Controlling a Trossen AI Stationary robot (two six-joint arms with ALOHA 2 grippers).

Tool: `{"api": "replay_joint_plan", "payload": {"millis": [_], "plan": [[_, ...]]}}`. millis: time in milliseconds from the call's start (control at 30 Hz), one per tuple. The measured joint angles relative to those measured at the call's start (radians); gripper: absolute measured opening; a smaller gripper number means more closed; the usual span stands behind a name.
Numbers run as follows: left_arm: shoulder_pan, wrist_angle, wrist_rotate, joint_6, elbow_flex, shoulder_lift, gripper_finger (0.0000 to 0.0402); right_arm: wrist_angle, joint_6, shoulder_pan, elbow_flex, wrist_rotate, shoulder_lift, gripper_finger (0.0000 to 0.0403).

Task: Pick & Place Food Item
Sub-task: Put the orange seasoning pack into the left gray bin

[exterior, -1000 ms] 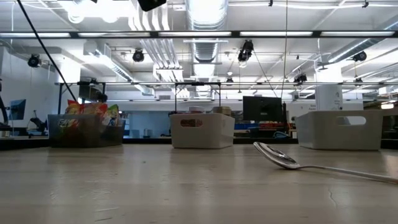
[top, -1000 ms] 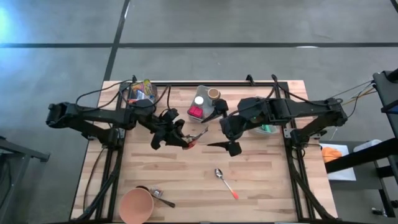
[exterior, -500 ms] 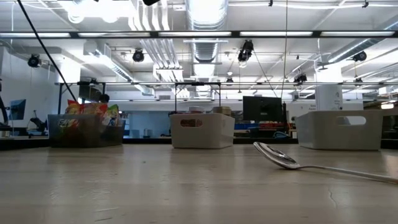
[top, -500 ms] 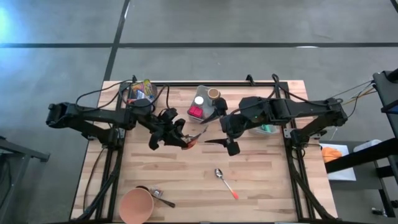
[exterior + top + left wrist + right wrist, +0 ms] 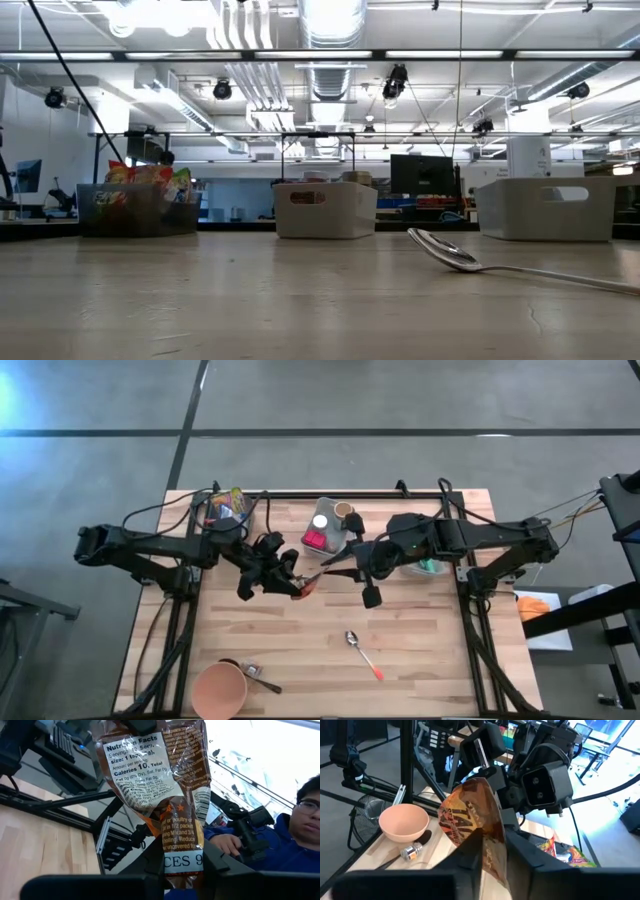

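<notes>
A brown, crinkly seasoning packet (image 5: 308, 584) hangs in the air over the middle of the table, between my two grippers. My left gripper (image 5: 292, 578) is shut on one end of it, coming from the table's left. My right gripper (image 5: 326, 570) is shut on the other end, coming from the right. The left wrist view shows the packet's printed nutrition side (image 5: 150, 780). In the right wrist view the packet (image 5: 470, 817) shows as a glossy curved face. Neither gripper shows in the low view. My left gripper pinches the packet's end (image 5: 182, 862) between its two fingers, reaching about level from the table's left. The packet stands away from the fingers, clear of the table. My right gripper pinches the opposite end (image 5: 492, 851) between its two fingers, slanting slightly down from the table's right. The packet bows between the two holds.
A spoon (image 5: 362, 652) lies near the front centre. A pink bowl (image 5: 218, 690), a black spoon-like utensil and a small metal-capped jar (image 5: 256, 674) sit at the front left. Bins (image 5: 226, 508) (image 5: 330, 525) line the far edge. A person (image 5: 295, 820) sits beyond the table.
My right gripper, wide open around the packet's end a second ago, has shut on it. The left gripper and the packet have stayed in place, clear of the table.
</notes>
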Motion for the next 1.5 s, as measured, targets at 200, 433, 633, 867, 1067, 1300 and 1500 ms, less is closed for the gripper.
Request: {"api": "replay_joint_plan", "payload": {"millis": [200, 433, 633, 867, 1067, 1300, 1500], "plan": [[0.000, 0.006, -0.002, 0.000, 0.000, 0.000, 0.0062, 0.002, 0.004, 0.000, 0.000, -0.001, 0.000, 0.0013], [0.012, 0.007, -0.093, -0.020, 0.000, 0.000, 0.0062, 0.034, 0.090, -0.001, 0.000, -0.001, 0.000, 0.0010], [0.014, 0.021, -0.132, -0.128, 0.001, -0.001, 0.0086, 0.054, 0.204, -0.017, 0.000, -0.004, 0.000, 0.0010], [0.010, 0.023, -0.136, -0.171, 0.015, -0.008, 0.0209, 0.053, 0.220, -0.019, 0.000, 0.031, 0.000, 0.0010], [0.011, 0.030, -0.137, -0.221, 0.028, -0.020, 0.0325, 0.045, 0.219, -0.019, 0.002, 0.031, 0.000, 0.0010], [0.010, 0.030, -0.128, -0.275, 0.027, -0.037, 0.0394, 0.042, 0.221, -0.024, 0.002, 0.033, 0.000, 0.0010], [0.010, 0.025, -0.132, -0.291, 0.027, -0.065, 0.0370, 0.033, 0.226, -0.044, 0.003, 0.033, 0.000, 0.0008]]}}
